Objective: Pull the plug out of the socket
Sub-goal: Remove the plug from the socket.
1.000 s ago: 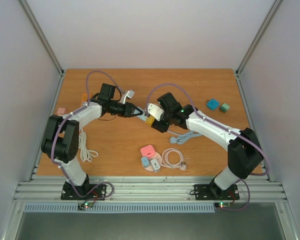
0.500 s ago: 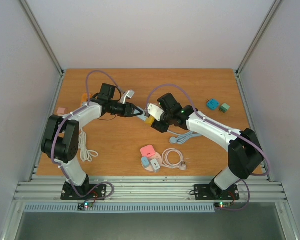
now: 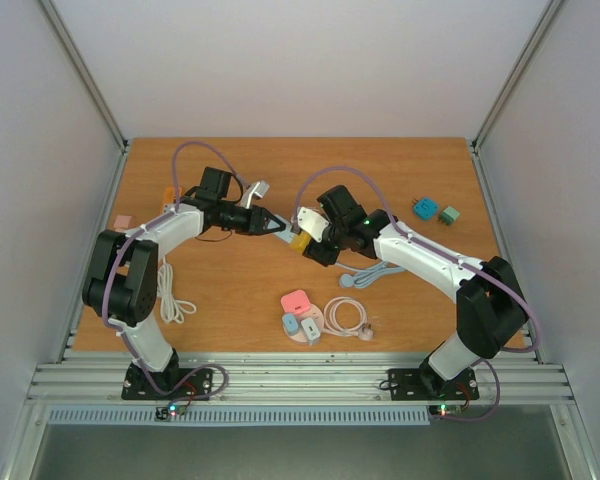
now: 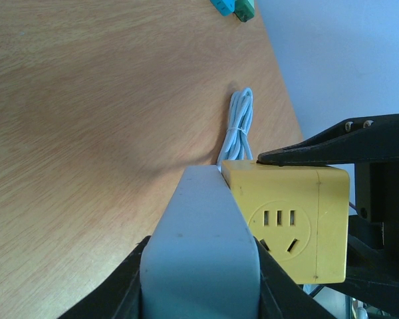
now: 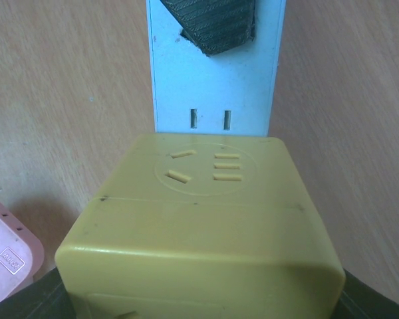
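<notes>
The yellow cube socket (image 3: pixel 298 241) hangs above the middle of the table, with my right gripper (image 3: pixel 311 240) shut on it. In the right wrist view the socket (image 5: pixel 206 226) fills the bottom between my jaws. The flat pale blue plug (image 5: pixel 216 80) sticks out of its far face, seated flush against it. My left gripper (image 3: pixel 278 227) comes in from the left and is shut on that plug (image 4: pixel 199 246), one finger (image 5: pixel 216 23) showing on top of it. In the left wrist view the socket (image 4: pixel 289 222) sits right against the plug's end.
Pink, blue and white adapters (image 3: pixel 300 315) and a coiled cable (image 3: pixel 345 317) lie near the front. A bundled pale cable (image 3: pixel 360 275) lies under the right arm. Teal and green cubes (image 3: pixel 435 211) sit far right. A white cable (image 3: pixel 175 300) lies left, an orange piece (image 3: pixel 258 187) at the back.
</notes>
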Robot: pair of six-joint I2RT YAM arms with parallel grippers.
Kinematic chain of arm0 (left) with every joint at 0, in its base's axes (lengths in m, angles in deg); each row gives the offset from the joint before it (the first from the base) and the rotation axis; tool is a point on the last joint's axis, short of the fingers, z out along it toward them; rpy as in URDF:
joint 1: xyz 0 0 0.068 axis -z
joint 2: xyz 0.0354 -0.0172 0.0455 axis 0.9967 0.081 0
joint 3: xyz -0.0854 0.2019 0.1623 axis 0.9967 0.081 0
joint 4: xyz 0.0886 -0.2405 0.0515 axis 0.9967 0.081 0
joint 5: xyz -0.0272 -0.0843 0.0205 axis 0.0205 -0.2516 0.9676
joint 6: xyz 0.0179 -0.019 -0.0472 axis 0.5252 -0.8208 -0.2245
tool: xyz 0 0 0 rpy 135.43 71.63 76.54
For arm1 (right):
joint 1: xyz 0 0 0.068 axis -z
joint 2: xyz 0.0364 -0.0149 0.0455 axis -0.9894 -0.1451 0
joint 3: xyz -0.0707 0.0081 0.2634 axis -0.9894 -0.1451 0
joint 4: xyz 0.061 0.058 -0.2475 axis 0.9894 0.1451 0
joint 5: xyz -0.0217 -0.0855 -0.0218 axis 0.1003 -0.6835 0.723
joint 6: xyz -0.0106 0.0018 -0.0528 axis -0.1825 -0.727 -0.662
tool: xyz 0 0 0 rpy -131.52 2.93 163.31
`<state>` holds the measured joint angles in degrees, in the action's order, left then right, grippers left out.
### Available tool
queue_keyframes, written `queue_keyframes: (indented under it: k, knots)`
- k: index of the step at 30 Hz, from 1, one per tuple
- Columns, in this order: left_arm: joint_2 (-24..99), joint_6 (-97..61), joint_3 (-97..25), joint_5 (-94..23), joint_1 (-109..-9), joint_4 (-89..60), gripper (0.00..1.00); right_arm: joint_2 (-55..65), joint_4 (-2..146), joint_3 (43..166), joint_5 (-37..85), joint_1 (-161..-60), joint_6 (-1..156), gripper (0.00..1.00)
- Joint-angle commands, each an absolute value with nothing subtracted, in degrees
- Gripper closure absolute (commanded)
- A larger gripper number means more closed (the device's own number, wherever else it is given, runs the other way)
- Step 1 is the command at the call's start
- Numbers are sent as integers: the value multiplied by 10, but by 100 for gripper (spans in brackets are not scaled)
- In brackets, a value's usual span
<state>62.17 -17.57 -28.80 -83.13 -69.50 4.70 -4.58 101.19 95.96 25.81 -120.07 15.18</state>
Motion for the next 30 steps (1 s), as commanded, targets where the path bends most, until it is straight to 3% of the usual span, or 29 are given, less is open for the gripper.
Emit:
queue_keyframes:
  k: [1, 13, 30]
  knots:
    - [600, -165, -292, -852, -694, 18, 100, -27, 1021, 962, 279, -1200, 141, 99]
    - [601, -168, -292, -839, -694, 18, 99, -21, 953, 941, 142, -1207, 147, 99]
    - [596, -165, -292, -846, -694, 19, 100, -10, 1019, 961, 259, -1188, 142, 99]
